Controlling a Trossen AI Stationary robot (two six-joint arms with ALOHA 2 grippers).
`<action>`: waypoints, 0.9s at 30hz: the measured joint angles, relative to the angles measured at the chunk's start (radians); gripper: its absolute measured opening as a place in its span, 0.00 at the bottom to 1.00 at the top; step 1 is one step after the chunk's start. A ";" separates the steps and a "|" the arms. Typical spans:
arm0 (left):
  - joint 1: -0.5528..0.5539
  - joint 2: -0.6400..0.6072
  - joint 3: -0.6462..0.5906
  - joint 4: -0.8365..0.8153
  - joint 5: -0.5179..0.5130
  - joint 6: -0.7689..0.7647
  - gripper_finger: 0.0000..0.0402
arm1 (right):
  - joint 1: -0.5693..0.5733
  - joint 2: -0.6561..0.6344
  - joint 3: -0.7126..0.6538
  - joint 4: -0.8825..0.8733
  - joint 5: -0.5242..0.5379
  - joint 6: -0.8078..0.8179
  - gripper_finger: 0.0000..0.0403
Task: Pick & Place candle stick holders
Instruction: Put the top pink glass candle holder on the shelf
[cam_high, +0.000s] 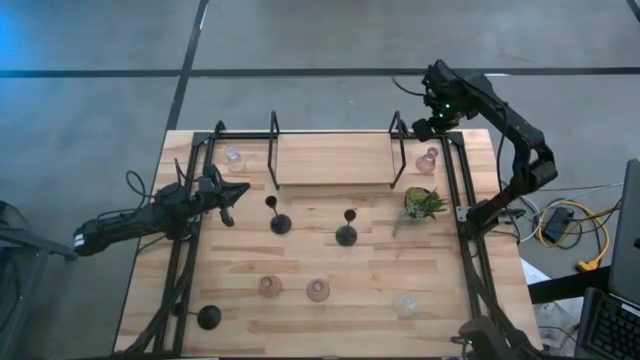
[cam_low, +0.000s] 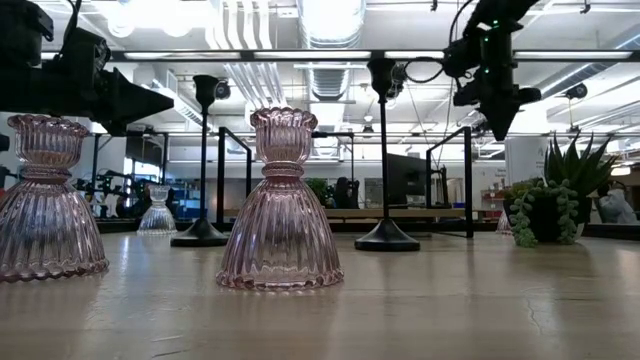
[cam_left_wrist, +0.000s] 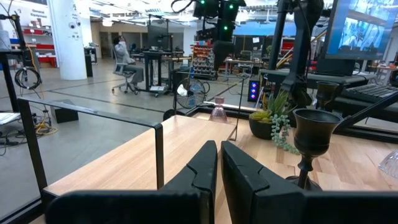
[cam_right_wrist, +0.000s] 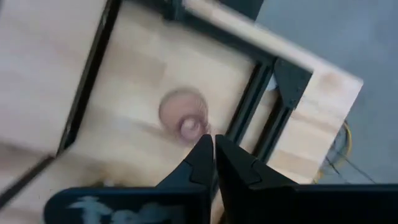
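A pink candle stick holder (cam_high: 428, 160) stands at the back right corner of the table. My right gripper (cam_high: 426, 128) hangs above it, shut and holding nothing. In the right wrist view that holder (cam_right_wrist: 183, 115) lies just past the closed fingertips (cam_right_wrist: 211, 152). My left gripper (cam_high: 236, 190) hovers shut and empty over the left side of the table. Black stemmed holders stand at mid table (cam_high: 278, 220) (cam_high: 346, 233) and at the front left (cam_high: 208, 316). Two pink holders (cam_high: 270, 286) (cam_high: 318, 290) and a clear one (cam_high: 404, 303) stand near the front. Another clear one (cam_high: 233, 157) is at the back left.
A small green plant (cam_high: 422, 204) sits by the right rail. Black metal frames (cam_high: 273, 150) stand around a raised wooden shelf (cam_high: 332, 158) at the back. Black rails (cam_high: 470, 260) run along both table sides. Cables and equipment (cam_high: 565, 225) lie on the floor to the right.
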 joint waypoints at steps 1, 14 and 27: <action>0.000 0.000 0.000 0.000 0.000 0.000 0.06 | 0.000 -0.017 -0.017 0.023 -0.006 0.018 0.05; 0.000 0.000 0.000 0.000 0.000 0.000 0.06 | 0.015 -0.126 -0.177 0.149 -0.051 0.148 0.36; 0.000 0.000 0.000 0.000 0.000 0.000 0.06 | 0.022 -0.042 -0.183 0.134 0.021 0.287 0.39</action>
